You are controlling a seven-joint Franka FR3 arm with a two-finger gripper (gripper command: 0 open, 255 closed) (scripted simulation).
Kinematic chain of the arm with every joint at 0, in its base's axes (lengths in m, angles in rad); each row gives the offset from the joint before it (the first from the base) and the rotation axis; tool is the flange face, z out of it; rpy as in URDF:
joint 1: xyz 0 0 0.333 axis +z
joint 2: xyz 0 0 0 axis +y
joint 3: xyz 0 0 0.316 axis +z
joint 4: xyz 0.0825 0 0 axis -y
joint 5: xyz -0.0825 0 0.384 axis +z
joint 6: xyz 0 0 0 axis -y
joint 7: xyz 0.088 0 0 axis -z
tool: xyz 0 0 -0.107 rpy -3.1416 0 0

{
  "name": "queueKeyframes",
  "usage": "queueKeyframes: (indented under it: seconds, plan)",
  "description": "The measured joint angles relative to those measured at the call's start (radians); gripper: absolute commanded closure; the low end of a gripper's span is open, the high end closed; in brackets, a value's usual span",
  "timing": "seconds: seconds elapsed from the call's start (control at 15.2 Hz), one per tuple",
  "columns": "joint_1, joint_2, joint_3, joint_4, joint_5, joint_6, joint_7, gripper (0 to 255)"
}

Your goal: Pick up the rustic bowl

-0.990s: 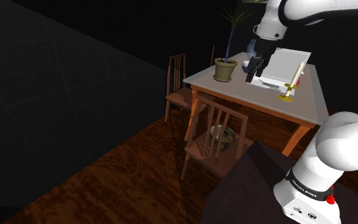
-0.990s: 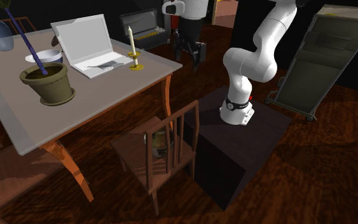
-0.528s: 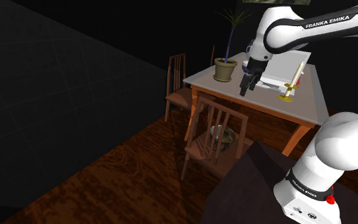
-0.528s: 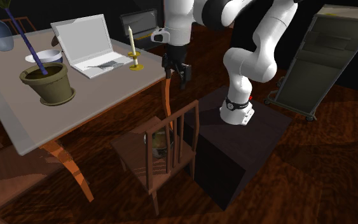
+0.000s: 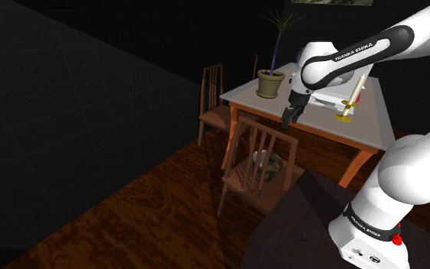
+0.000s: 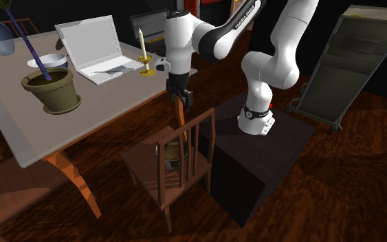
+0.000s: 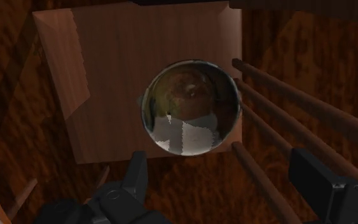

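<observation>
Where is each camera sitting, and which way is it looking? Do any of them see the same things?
Shoulder view: sits beside and a little behind the stand, looking down over the chair toward the table; the white arm and gripper show.
Second exterior view: sits high off the table's plant end, facing back at the robot; arm, stand and gripper show.
Wrist view: rides on the hand, looking down at the bowl on the chair seat; two open black fingers show.
Shared: both outside views show the table, the chair and the gripper above the chair.
</observation>
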Motion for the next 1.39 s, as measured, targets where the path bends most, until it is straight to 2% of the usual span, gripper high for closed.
queueKeyframes:
  seconds: [0.33,0.53,0.66,0.79,0.92,1.12,1.39]
  plan:
    - [0.023,0.209,-0.083,0.007,0.065,0.192,-0.101,0]
    - [0.044,0.332,-0.118,0.024,0.15,0.286,-0.183,0]
    - [0.05,0.424,-0.136,0.042,0.237,0.345,-0.268,0]
    - [0.046,0.531,-0.128,0.076,0.354,0.398,-0.367,0]
    - [0.019,0.624,-0.098,0.114,0.463,0.433,-0.459,0]
    - [-0.055,0.759,-0.032,0.19,0.599,0.466,-0.585,0]
    - [-0.105,0.849,0.032,0.228,0.682,0.511,-0.649,0]
